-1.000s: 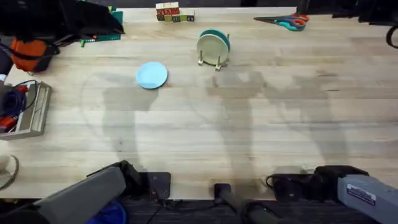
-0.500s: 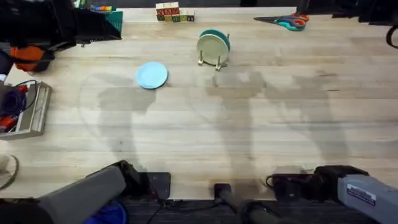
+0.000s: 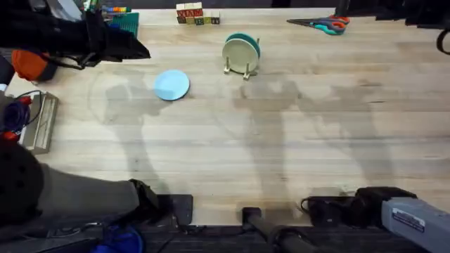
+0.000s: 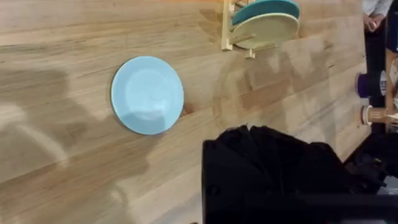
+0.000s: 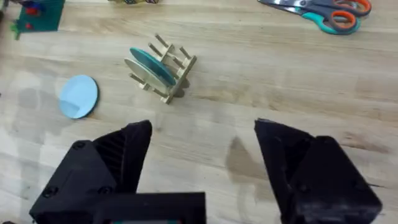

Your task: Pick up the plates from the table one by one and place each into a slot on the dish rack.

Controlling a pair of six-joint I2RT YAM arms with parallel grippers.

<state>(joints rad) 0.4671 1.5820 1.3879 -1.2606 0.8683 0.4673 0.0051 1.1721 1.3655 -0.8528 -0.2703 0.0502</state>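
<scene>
Light blue plate point(image 3: 171, 85): flat on the butcher-block table point(image 3: 281, 154), left of the dish rack point(image 3: 241, 55), apart from it. Rack holds a cream plate point(image 5: 144, 73) and a teal plate point(image 5: 153, 64) upright; the right wrist view separates the two. Right gripper point(image 5: 202, 163): fingers wide apart, empty. Left gripper: closed. Scissors point(image 3: 320, 25) at far edge; open tabletop surrounds the blue plate.

Left pincer point(image 4: 273, 180) fingers merge (dark, blurred); teal plate point(image 3: 247, 42) half-hidden behind cream plate point(image 3: 238, 53).
</scene>
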